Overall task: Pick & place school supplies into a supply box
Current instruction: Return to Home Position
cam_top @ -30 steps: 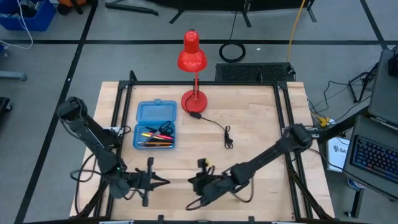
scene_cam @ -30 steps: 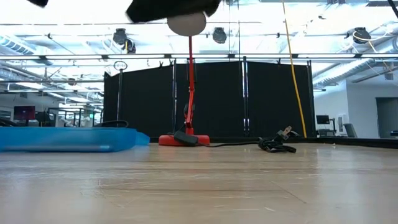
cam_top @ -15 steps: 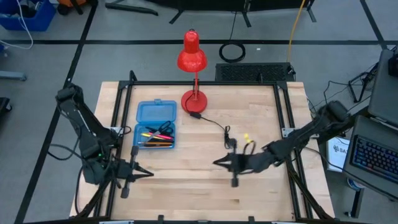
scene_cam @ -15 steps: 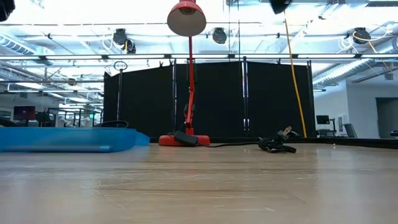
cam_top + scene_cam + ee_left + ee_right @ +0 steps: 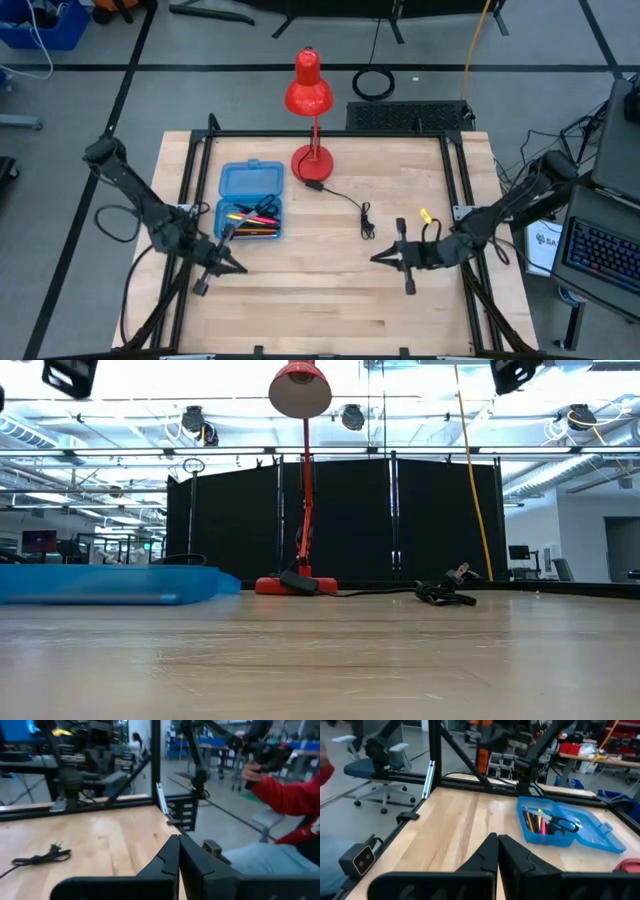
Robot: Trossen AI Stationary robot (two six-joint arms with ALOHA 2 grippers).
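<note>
The supply box, a translucent blue case, lies open on the table's left half, its lid folded back toward the far edge. Inside its tray lie orange, pink and yellow pencils. The right wrist view also shows the box, with the pencils and black-handled scissors in it. My left gripper hovers shut and empty just near-side of the box, pointing toward the table's right. My right gripper hovers shut and empty over the right half, pointing left.
A red desk lamp stands at the far middle on its round base. Its black cord trails across the middle of the table. A black frame borders the wood. A person's red sleeve shows beyond the table.
My right gripper has swept from the near middle of the table toward the right edge and somewhat farther back, staying shut. My left gripper has drawn back from the near edge toward the box, turning a little, also shut. The box and its contents have not moved.
</note>
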